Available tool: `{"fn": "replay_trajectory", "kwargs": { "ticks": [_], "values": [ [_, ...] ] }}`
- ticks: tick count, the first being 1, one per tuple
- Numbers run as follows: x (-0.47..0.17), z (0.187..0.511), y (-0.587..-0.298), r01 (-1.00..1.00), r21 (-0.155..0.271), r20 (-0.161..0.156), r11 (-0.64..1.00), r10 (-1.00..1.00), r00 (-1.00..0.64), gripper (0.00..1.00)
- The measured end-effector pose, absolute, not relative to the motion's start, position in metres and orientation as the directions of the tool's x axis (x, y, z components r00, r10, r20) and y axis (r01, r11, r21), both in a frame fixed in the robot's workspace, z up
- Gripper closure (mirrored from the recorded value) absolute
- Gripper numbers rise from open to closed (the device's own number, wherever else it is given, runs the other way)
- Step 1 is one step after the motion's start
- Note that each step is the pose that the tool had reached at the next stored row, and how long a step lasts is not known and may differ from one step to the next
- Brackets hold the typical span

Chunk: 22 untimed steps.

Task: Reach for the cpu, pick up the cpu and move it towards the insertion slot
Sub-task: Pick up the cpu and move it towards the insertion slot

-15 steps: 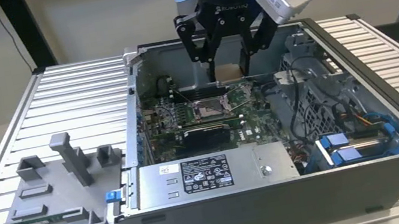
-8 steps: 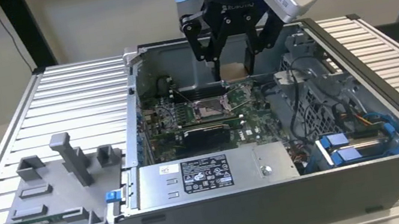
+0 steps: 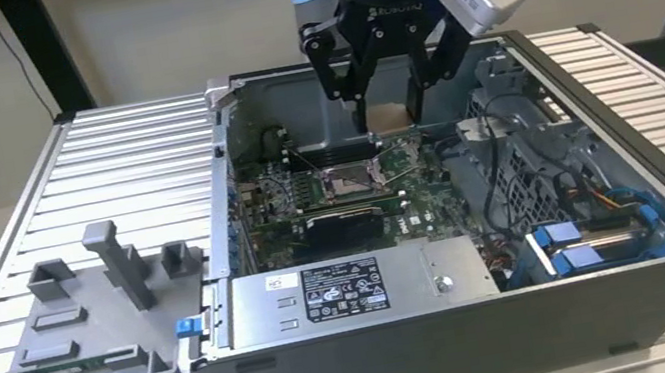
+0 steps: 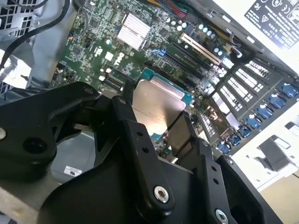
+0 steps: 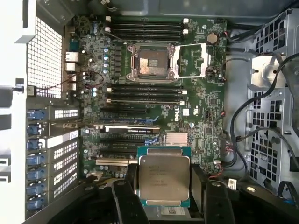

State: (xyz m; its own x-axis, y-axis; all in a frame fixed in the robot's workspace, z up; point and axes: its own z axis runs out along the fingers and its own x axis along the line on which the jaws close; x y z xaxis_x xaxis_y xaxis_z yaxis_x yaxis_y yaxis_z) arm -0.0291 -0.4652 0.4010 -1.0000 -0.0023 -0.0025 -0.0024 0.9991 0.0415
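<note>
hand (image 3: 390, 116) pinches the cpu (image 5: 163, 181), hanging above the insertion slot (image 5: 153, 62).

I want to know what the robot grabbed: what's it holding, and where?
The cpu, a flat silvery chip, pinched by its two opposite side edges between the fingers.

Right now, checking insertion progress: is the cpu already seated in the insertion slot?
No: in the first wrist view the cpu sits between the gripper fingers, apart from the empty insertion slot.
</note>
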Motion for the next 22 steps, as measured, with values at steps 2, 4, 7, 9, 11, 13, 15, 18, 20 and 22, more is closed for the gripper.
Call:
{"fn": "replay_trajectory", "kwargs": {
  "ticks": [2, 4, 7, 9, 11, 13, 15, 18, 20, 22],
  "values": [
    [-0.029, 0.401, -0.462, -0.002, 0.042, -0.002, 0.999, -0.002, -1.0, 1.0],
    [-0.029, 0.401, -0.458, -0.002, 0.042, -0.003, 0.999, -0.002, -1.0, 1.0],
    [-0.029, 0.4, -0.448, -0.002, 0.042, -0.002, 0.999, -0.002, -1.0, 1.0],
    [-0.029, 0.4, -0.442, -0.002, 0.042, -0.003, 0.999, -0.002, -1.0, 1.0],
    [-0.029, 0.399, -0.436, -0.002, 0.042, -0.002, 0.999, -0.002, -1.0, 1.0],
    [-0.029, 0.399, -0.429, -0.002, 0.042, -0.003, 0.999, -0.002, -1.0, 1.0],
    [-0.029, 0.398, -0.423, -0.002, 0.042, -0.002, 0.999, -0.002, -1.0, 1.0],
    [-0.029, 0.397, -0.415, -0.002, 0.042, -0.003, 0.999, -0.002, -1.0, 1.0],
    [-0.029, 0.397, -0.412, -0.002, 0.041, -0.002, 0.999, -0.002, -1.0, 1.0],
    [-0.029, 0.396, -0.408, -0.002, 0.042, -0.002, 0.999, -0.002, -1.0, 1.0]
  ]
}}
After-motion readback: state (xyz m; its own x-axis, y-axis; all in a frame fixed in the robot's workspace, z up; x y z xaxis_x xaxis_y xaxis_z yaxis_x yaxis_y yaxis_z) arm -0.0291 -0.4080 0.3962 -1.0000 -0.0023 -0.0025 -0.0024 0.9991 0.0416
